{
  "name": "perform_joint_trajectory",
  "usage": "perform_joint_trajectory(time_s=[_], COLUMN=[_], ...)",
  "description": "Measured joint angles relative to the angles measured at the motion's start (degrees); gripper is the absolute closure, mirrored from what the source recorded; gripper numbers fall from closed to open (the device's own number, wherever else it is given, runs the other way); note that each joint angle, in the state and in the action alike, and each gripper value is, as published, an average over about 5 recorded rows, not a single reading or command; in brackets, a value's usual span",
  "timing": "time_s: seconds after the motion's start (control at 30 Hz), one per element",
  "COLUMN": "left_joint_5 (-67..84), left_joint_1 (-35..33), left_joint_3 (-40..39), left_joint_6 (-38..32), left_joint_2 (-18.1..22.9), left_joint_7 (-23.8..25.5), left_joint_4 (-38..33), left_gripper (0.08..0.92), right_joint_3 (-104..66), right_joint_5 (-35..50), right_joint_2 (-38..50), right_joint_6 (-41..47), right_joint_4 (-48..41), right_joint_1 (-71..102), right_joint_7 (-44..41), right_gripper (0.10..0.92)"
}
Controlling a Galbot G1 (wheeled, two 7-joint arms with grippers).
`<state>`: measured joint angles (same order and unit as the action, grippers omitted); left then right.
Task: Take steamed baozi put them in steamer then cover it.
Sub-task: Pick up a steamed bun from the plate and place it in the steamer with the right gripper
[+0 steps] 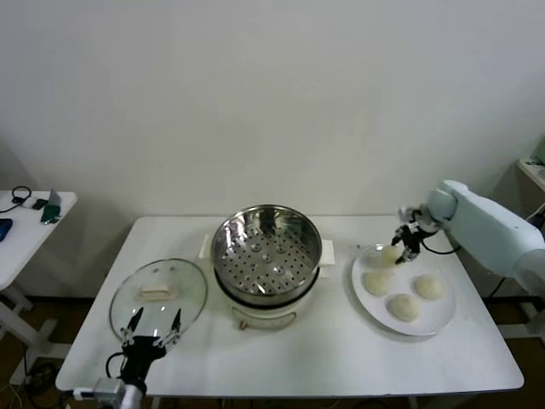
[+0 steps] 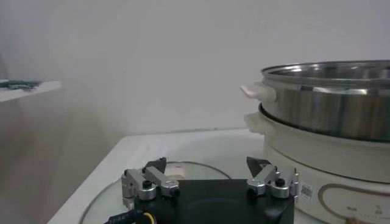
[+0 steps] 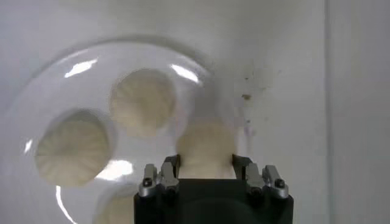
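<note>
The steamer (image 1: 266, 247) stands mid-table, uncovered, its perforated tray bare; it also shows in the left wrist view (image 2: 329, 103). The glass cover (image 1: 158, 294) lies flat to its left. Several baozi sit on a white plate (image 1: 443, 322) at the right. My right gripper (image 1: 405, 245) is down at the plate's far-left side, its fingers closed against the sides of one baozi (image 3: 206, 143). Other baozi (image 3: 143, 100) (image 3: 72, 149) lie beside it on the plate (image 3: 36, 85). My left gripper (image 1: 154, 322) hangs open and empty over the cover's near edge (image 2: 183, 170).
A small side table (image 1: 25, 213) with dark items stands off the left end. A shelf edge (image 1: 536, 166) shows at far right. The steamer's side handle (image 2: 256, 91) juts towards the cover. The wall is close behind the table.
</note>
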<state>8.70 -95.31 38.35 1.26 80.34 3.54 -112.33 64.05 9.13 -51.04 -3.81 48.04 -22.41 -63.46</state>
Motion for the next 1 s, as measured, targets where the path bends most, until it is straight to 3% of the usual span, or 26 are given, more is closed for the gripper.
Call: perform_joint_trajectory(time_s=[0.27, 0.5, 0.77, 1.0], left_joint_5=[0.14, 0.60, 0.94, 0.98], left_joint_1=[-0.17, -0.10, -0.15, -0.17], left_joint_3=[0.67, 1.19, 1.83, 1.65], left_joint_6=[-0.53, -1.06, -1.44, -1.55], left_joint_2=[-0.57, -0.73, -1.14, -1.20], left_joint_7=[-0.05, -0.10, -0.12, -0.14], left_joint_4=[-0.66, -0.49, -0.59, -0.38], left_gripper=[0.177, 0.177, 0.177, 0.177], right_joint_3=[9.12, 13.86, 16.23, 14.80], right_joint_5=[6.63, 5.52, -1.57, -11.12], right_joint_2=[-3.00, -9.45, -16.54, -21.61], right_joint_6=[-6.30, -13.22, -19.16, -23.33], right_joint_4=[12.75, 20.32, 20.63, 14.96], right_joint_1=[-16.23, -21.23, -17.83, -11.85], right_joint_7=[-0.78, 0.83, 3.54, 6.74], right_gripper=[0.431, 0.431, 0.427, 0.431])
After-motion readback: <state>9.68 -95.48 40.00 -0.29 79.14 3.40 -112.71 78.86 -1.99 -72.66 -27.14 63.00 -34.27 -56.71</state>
